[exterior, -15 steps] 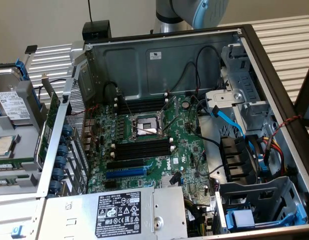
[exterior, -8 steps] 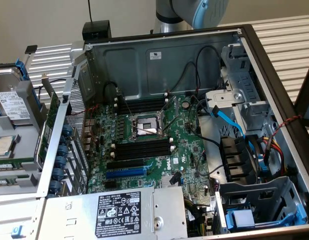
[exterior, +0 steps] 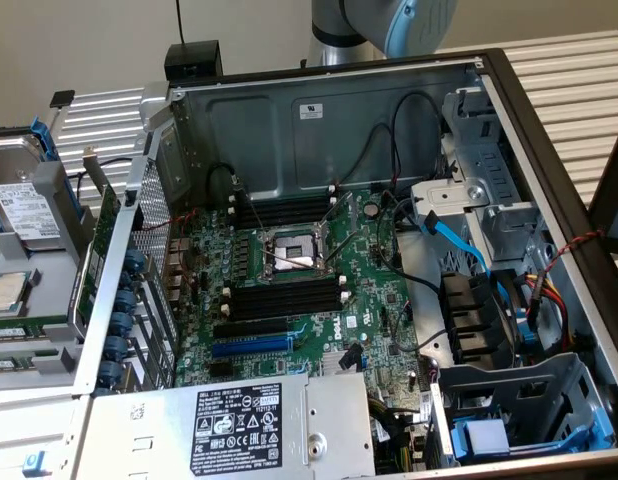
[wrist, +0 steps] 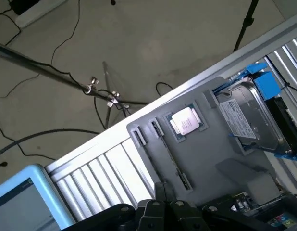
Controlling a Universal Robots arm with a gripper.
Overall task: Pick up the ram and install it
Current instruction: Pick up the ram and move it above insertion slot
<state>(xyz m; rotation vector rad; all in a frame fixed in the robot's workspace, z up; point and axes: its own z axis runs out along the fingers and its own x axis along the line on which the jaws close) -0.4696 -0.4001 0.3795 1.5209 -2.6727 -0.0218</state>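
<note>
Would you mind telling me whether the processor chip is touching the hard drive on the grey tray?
Apart. The wrist view shows the processor chip in its own recess, with bare grey tray between it and the hard drive.

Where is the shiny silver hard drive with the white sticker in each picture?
Exterior view: the silver metal hard drive with a white label sits at the exterior view's left edge, outside the computer case.
Wrist view: it sits beside a blue plastic bracket.
Shared landmark: the square silver processor chip lying next to it.
</note>
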